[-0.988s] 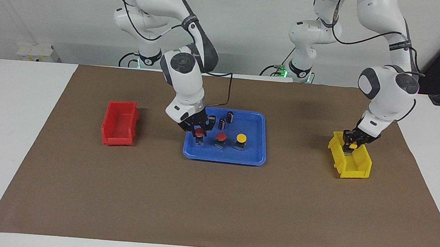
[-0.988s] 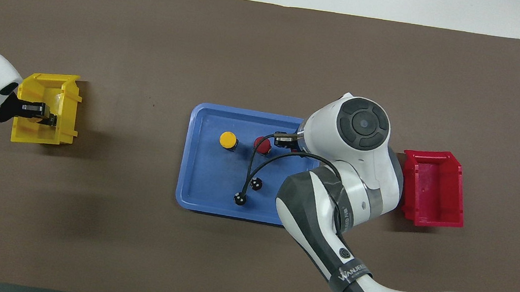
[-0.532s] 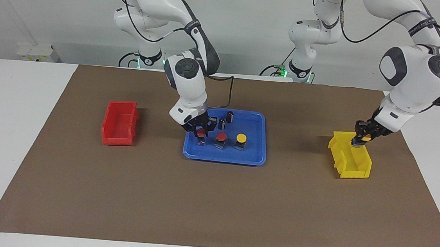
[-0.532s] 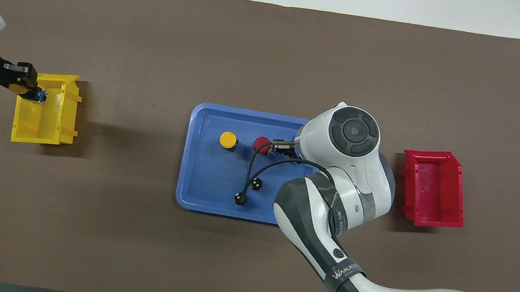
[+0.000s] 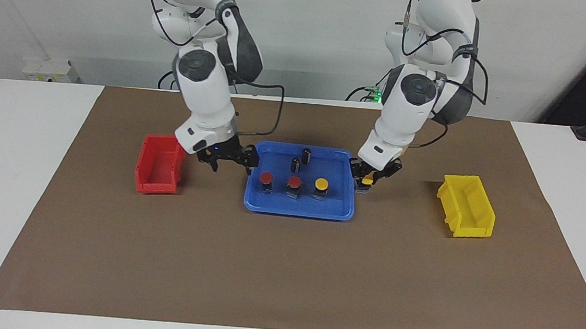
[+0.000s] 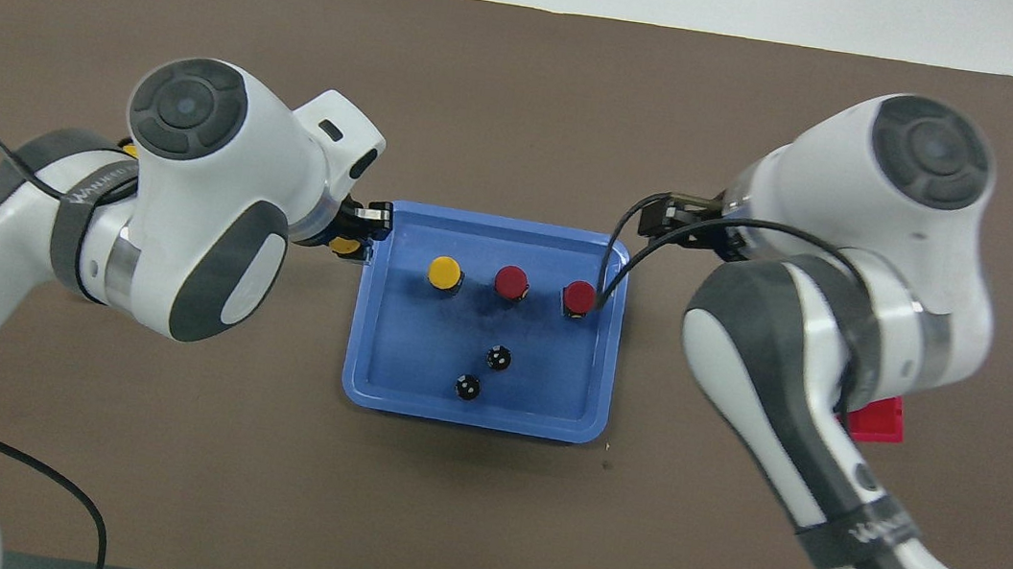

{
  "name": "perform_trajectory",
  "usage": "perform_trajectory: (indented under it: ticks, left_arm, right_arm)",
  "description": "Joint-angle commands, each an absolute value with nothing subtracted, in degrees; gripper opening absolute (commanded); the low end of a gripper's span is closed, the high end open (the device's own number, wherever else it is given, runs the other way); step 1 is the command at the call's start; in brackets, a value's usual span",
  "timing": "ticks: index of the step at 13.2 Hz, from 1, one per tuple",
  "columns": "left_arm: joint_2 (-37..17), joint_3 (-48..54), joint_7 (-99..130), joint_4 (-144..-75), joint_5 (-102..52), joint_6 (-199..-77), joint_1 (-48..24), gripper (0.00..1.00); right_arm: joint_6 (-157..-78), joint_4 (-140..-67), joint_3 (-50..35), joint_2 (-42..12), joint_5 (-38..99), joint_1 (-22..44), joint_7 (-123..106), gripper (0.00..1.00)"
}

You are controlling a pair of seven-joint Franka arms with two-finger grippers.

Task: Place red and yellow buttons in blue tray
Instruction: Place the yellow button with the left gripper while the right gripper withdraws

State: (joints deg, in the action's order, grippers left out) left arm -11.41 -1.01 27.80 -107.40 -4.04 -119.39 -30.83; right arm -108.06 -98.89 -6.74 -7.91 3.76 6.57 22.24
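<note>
Nearby, dark cylinders (image 5: 301,160) in blue tray (image 5: 339,210); left claw (image 5: 365,183) pinching yellow button (image 5: 367,181), right claw (image 5: 229,160) spread.

Both arms are showing glossy white rounded shells, with dark grey sections at the joints and round grey end caps marked with concentric rings. A dark band carrying pale lettering is wrapping each forearm, and thin black cables are looping along the links. The left tool (image 5: 367,180) and the right tool (image 5: 229,161) are showing as black, angular parts under white wrist blocks.
</note>
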Motion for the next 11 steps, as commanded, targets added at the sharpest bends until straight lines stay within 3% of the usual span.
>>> perform_trajectory:
  ticks: [1,4,6,7,8,9,11]
  left_arm:
    - [-11.4,-2.0,29.3,-112.4,-5.4,-126.0,-34.2,0.01]
    - [-12.5,-2.0,29.9,-113.6,-6.0,-127.7,-35.4,0.01]
    - [-15.2,-2.0,30.0,-114.1,-6.2,-131.5,-35.5,0.05]
    - [-17.1,-2.0,29.9,-114.2,-6.2,-134.1,-35.6,0.19]
    - [-17.4,-2.0,29.3,-114.1,-6.2,-134.7,-35.0,0.87]
    - [-17.5,-2.2,29.2,-113.2,-6.1,-134.2,-34.8,0.99]
    - [-17.4,-2.3,29.1,-112.0,-6.1,-134.1,-34.4,0.99]
  right_arm:
    - [-99.0,-95.8,-7.6,-3.4,3.2,1.0,18.8,1.00]
    - [-87.4,-89.8,-7.3,-1.2,3.0,-2.6,15.7,1.00]
    - [-86.1,-88.0,-6.6,-1.6,1.6,-5.4,10.1,1.00]
    - [-85.7,-87.9,-6.5,-1.6,1.4,-7.3,7.4,1.00]
    - [-86.0,-88.4,-6.5,-1.3,0.5,-9.8,3.8,1.00]
    - [-86.0,-89.2,-6.5,-1.1,0.7,-11.9,0.6,1.00]
    - [-85.6,-90.1,-6.4,-0.3,0.7,-12.1,-0.2,1.00]
